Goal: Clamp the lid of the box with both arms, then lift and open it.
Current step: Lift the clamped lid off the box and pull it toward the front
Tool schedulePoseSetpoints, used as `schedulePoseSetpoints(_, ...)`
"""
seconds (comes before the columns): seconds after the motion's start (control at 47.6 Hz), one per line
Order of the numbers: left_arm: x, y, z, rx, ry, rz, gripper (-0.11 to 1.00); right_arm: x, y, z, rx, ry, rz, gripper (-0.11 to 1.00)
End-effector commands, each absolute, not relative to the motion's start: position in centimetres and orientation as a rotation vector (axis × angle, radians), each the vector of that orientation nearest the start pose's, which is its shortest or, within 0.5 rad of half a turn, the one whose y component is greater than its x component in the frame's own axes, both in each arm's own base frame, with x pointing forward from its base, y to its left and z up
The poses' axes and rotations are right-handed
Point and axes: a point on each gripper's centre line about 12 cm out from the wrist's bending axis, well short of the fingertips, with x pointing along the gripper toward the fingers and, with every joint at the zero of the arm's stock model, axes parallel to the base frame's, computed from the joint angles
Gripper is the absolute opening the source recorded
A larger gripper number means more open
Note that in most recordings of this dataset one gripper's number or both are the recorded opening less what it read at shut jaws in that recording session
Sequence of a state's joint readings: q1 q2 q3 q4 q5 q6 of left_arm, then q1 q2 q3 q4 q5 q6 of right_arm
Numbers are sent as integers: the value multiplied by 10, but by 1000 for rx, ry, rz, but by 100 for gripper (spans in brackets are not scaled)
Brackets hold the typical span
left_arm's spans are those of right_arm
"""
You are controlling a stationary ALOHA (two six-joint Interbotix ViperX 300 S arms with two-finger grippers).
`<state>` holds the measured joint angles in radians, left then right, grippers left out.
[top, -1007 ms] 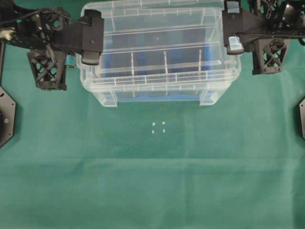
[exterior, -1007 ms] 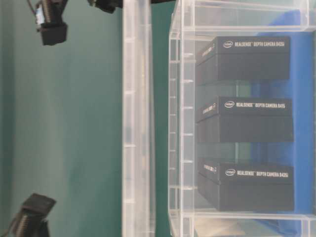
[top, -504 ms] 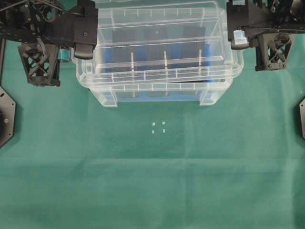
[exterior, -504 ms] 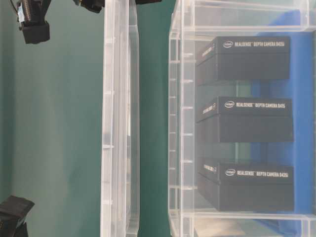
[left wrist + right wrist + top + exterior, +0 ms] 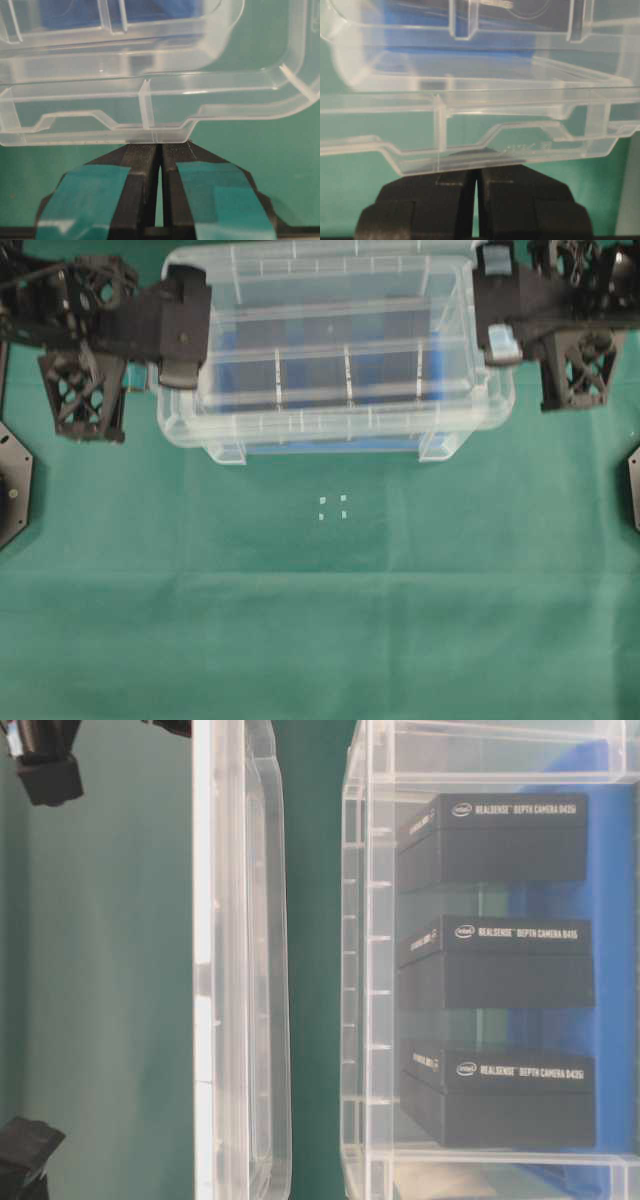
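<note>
Evidently light, slick and somewhat flexible, the lid (image 5: 330,350) is held clear above the box (image 5: 480,970), pinched at its short-edge tabs by the closed left end effector (image 5: 160,150) and right end effector (image 5: 475,175).

Clear lid (image 5: 330,350), blue-floored box (image 5: 610,990)

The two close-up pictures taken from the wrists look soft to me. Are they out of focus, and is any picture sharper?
Left wrist view: the flat clear plastic lid is hazy, the teal-taped black left gripper soft. Right wrist view: blurrier; the black right gripper is a dark smudge. Table-level view: sharpest, white print on the black upright blocks in the deep clear plastic box is readable.
</note>
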<state>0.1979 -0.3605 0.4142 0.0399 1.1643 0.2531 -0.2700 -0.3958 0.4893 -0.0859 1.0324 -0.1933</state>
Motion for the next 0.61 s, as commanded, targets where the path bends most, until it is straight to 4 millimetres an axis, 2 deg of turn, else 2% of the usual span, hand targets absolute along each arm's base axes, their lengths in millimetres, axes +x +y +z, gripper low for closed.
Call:
schedulePoseSetpoints(0.0, 298, 47, 329, 158, 1126, 18, -1, 294, -64, 317, -111, 1051, -130, 0)
schedulePoseSetpoints(0.588, 303, -7, 322, 121, 1149, -36, 0, 297, 8, 313, -43, 1057, -153, 0)
